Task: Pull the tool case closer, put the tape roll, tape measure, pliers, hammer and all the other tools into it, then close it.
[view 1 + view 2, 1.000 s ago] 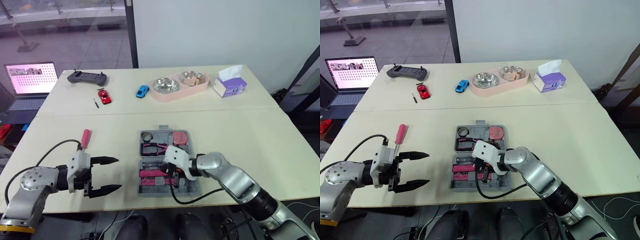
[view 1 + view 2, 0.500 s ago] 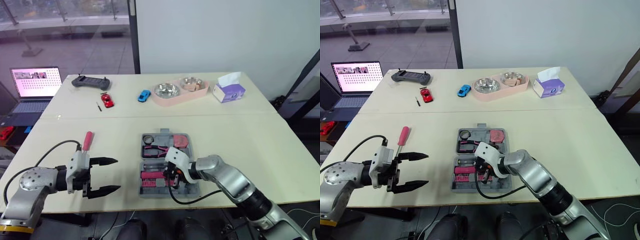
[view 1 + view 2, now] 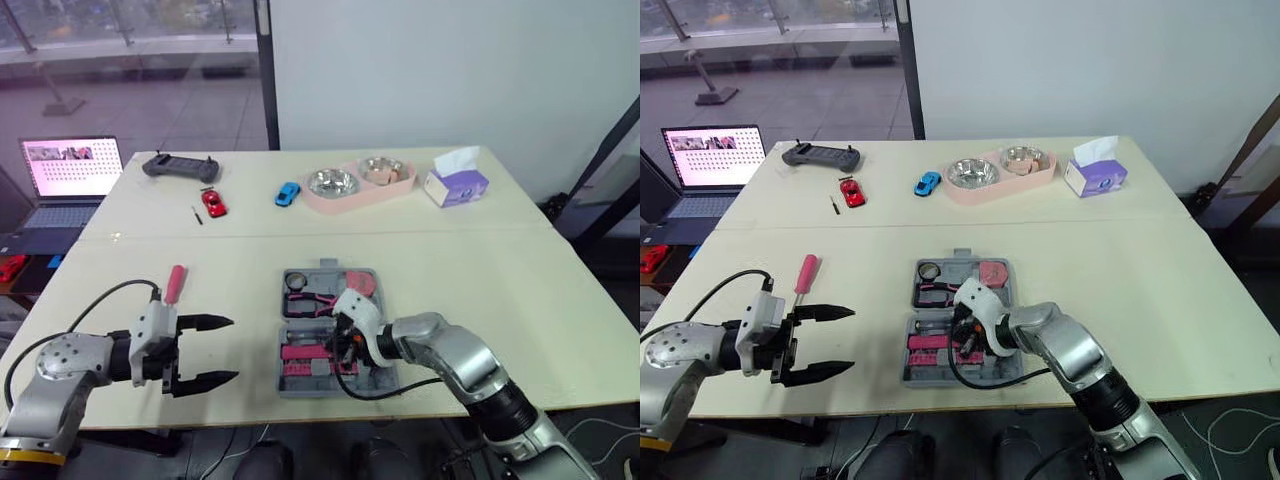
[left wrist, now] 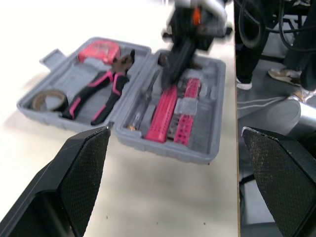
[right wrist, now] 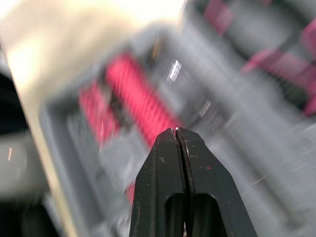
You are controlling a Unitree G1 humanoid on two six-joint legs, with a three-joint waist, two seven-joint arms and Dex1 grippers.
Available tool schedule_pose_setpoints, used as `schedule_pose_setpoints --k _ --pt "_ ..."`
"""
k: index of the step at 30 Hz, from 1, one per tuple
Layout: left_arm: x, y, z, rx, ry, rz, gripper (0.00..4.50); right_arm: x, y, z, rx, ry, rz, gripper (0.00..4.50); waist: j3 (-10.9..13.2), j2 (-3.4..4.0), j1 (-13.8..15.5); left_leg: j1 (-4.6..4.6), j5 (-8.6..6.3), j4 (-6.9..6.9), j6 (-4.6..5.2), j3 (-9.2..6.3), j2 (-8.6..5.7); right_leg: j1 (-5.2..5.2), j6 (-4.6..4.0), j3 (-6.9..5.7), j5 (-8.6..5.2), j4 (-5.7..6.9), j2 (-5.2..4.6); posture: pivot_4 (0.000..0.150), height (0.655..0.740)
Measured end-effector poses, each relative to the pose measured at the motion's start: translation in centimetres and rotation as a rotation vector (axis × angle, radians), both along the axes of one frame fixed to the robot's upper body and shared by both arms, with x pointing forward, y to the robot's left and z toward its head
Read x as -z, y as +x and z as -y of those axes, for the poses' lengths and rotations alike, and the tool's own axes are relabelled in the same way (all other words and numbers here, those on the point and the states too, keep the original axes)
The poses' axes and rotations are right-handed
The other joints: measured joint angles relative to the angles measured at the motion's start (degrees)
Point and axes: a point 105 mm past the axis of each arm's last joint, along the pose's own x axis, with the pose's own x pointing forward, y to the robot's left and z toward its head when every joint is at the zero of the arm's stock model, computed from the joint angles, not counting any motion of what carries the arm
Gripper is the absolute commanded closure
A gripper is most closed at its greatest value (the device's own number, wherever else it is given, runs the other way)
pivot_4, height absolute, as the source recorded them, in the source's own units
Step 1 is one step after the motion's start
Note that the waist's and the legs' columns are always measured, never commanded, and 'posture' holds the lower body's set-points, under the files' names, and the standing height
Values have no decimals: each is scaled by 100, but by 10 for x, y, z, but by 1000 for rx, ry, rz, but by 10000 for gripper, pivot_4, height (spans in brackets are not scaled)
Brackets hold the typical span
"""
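The tool case (image 3: 328, 277) lies open, with the tape roll (image 4: 49, 98) and pliers (image 4: 98, 91) seated in its far half. Our right gripper (image 5: 176, 132) hangs over the near half, its 2 fingers pressed together and empty. Left of the case, our left gripper (image 3: 234, 350) gapes wide, empty, beside a loose screwdriver (image 3: 174, 283) — probably the next tool to go in. Nothing blocks the way to it.

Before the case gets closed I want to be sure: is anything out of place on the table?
Yes. A pink-handled tool lies loose on the table, outside the open tool case and off to its left, just beyond the open left end effector. It belongs in the case with the other tools.
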Motion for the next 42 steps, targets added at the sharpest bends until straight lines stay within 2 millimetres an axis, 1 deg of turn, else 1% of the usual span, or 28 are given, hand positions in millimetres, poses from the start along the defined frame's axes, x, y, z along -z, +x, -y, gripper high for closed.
schedule_pose_setpoints --k 1,2,3,4,5,6,7,9,10,11,13,14,15,16,17,18,20,21,22,24,26,31,34,37,38,40,42 --pt "-2 0 -3 -16 -4 -3 0 -20 -1 12 11 16 73 44538 -1 -1 7 -7 0 -3 0 -2 0 -8 6 -2 5 1 1 1500 7400" --pt "-3 0 -9 -52 -6 -3 0 -38 -6 32 43 13 148 44538 -3 -6 34 -7 -2 -8 2 -6 0 -5 6 -9 4 -3 1 1500 7400" --pt "-3 -1 -15 -85 -6 -10 0 -47 -11 50 78 -6 186 44538 -7 -14 75 -6 -7 -16 10 -6 1 0 6 -11 3 -12 3 1500 7400" --pt "-4 -2 -20 -122 -12 -16 0 -46 -17 70 126 -29 185 44538 -7 -16 111 -6 -11 -18 16 -6 2 4 7 -12 1 -18 5 1500 7400" --pt "-5 -3 -26 -161 -16 -17 0 -38 -25 88 171 -46 148 44538 -5 -19 141 -7 -14 -21 22 -6 2 6 11 -13 -3 -24 5 1500 7400" --pt "-4 -4 -33 -199 -13 -22 0 -27 -33 101 207 -55 94 44538 -2 -17 141 -7 -18 -20 28 -3 2 8 11 -12 -5 -25 3 1500 7400" --pt "-4 -6 -39 -232 -9 -23 0 -19 -41 112 245 -54 55 42186 5 -8 137 -7 -18 -19 28 3 0 7 11 -11 -5 -24 -3 1500 7400" --pt "-2 -10 -46 -269 3 -25 0 -12 -52 130 299 -56 34 36751 10 1 123 -2 -18 -12 28 13 0 12 -10 -4 -17 -24 -6 1500 7400" --pt "-1 -12 -53 -299 18 -14 0 -8 -60 145 336 -65 38 31933 10 1 134 2 -18 -7 28 12 1 20 -11 -6 -18 -26 -6 1500 7400" --pt "2 -15 -68 -362 39 -12 0 -2 -71 165 389 -87 28 26432 11 0 137 20 -19 -8 27 11 2 41 -16 -7 -27 -33 -5 1500 7400" --pt "14 -23 -91 -458 62 -52 0 8 -85 192 468 -119 4 16149 19 1 117 51 -20 -9 26 21 4 68 -13 -5 -29 -42 -11 1500 7400" --pt "17 -25 -98 -484 65 -62 0 9 -87 200 489 -123 11 11632 33 -4 114 69 -22 -9 22 26 8 81 8 -4 -42 -42 -18 1500 7400" --pt "18 -26 -104 -504 69 -63 0 8 -90 209 505 -130 33 6010 42 -9 112 78 -33 -11 3 27 14 88 10 -5 -44 -53 -20 1500 7400" --pt "20 -28 -110 -518 78 -63 0 9 -94 219 529 -143 43 1852 43 -10 108 78 -34 -22 2 26 22 91 10 -8 -44 -77 -18 1500 7400" --pt "22 -32 -119 -533 103 -76 0 10 -99 233 563 -163 53 780 44 -13 101 78 -35 -29 1 27 27 95 10 -10 -44 -92 -17 1500 7400" --pt "24 -35 -126 -548 119 -86 0 12 -103 245 596 -181 53 780 45 -14 94 78 -35 -29 1 28 27 95 9 -10 -44 -95 -18 1500 7400" --pt "27 -40 -139 -572 153 -98 0 18 -111 260 634 -192 43 780 49 -11 94 79 -35 -29 2 36 27 82 7 -8 -43 -98 -25 1500 7400" --pt "27 -38 -148 -591 170 -95 0 21 -116 267 649 -196 39 780 51 -12 100 74 -37 -33 4 42 27 71 5 -8 -41 -98 -27 1500 7400" --pt "25 -37 -155 -606 182 -89 0 23 -118 272 661 -199 41 780 53 -14 109 68 -38 -36 8 45 27 66 -16 -8 -29 -98 -28 1500 7400" --pt "20 -34 -165 -616 205 -72 0 28 -124 279 679 -205 39 780 52 -17 128 68 -39 -42 24 47 26 56 -23 -10 -23 -98 -28 1500 7400" --pt "18 -32 -166 -608 206 -60 0 31 -125 279 686 -198 43 780 53 -14 130 65 -39 -61 26 62 27 59 -22 -7 -24 -99 -32 1500 7400" --pt "17 -26 -150 -541 201 -37 0 31 -121 275 684 -188 63 780 53 -14 118 69 -39 -74 27 70 28 57 -22 -1 -24 -99 -33 1500 7400" --pt "22 -27 -141 -532 182 -49 0 31 -117 263 673 -161 71 780 53 -14 117 75 -39 -75 27 79 38 59 -22 -1 -23 -98 -32 1500 7400" --pt "31 -33 -126 -557 122 -74 0 18 -99 235 619 -117 128 780 56 -13 97 88 -39 -77 27 121 54 56 -29 -4 -18 -96 -44 1500 7400" --pt "33 -32 -117 -603 69 -66 0 9 -86 218 587 -90 167 780 58 -16 73 92 -39 -76 27 137 64 55 -31 -8 -15 -96 -48 1500 7400" --pt "35 -23 -95 -689 -69 -34 0 -9 -67 186 513 -42 236 780 65 -23 89 94 -39 -61 28 152 69 55 -15 -11 3 -89 -54 1500 7400" --pt "29 -14 -83 -783 -165 -23 0 -23 -55 162 447 -15 280 780 75 -62 130 89 -39 -46 27 151 86 55 -23 -36 9 -88 -46 1500 7400"
